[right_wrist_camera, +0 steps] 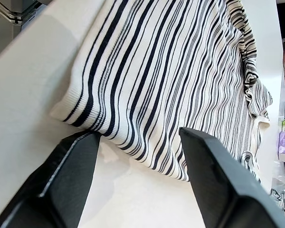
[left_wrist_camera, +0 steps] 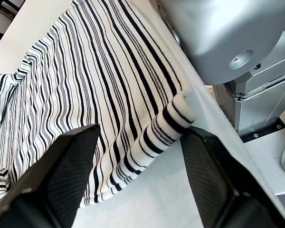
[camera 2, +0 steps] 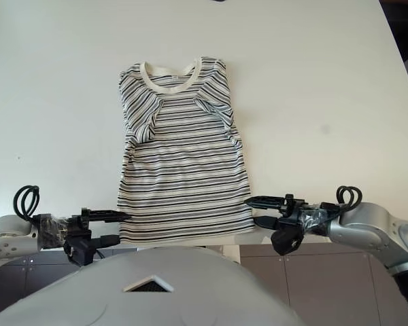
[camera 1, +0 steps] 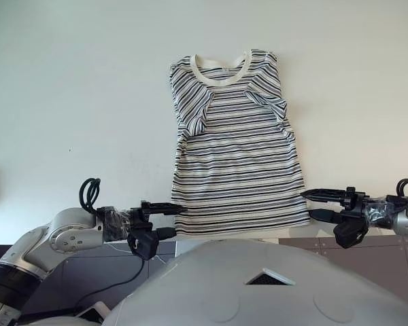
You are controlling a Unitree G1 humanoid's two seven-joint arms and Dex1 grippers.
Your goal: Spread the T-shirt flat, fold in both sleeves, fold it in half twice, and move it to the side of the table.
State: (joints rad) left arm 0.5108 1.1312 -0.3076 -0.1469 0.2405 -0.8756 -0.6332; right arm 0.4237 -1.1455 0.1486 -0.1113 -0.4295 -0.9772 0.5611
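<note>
In the left eye view the shirt (camera 1: 236,149) was seen spread on the counter (camera 1: 68,102), with its hem (camera 1: 241,227) along the near edge. The left tool (camera 1: 180,221) was held released at the hem's left corner, and the right tool (camera 1: 306,204) released at the hem's right corner. The first halving was judged to be in hand. Both corners would best be pinched through both layers at once, lifted evenly and carried to the collar (camera 1: 222,71).

In the left wrist view the hem's ribbed corner, slightly rolled, was framed between the parted fingers (left_wrist_camera: 61,175); contact could not be judged.

In the right wrist view dark and cream stripes were shown rippling from the hem towards the folded-in sleeves (right_wrist_camera: 249,71).
</note>
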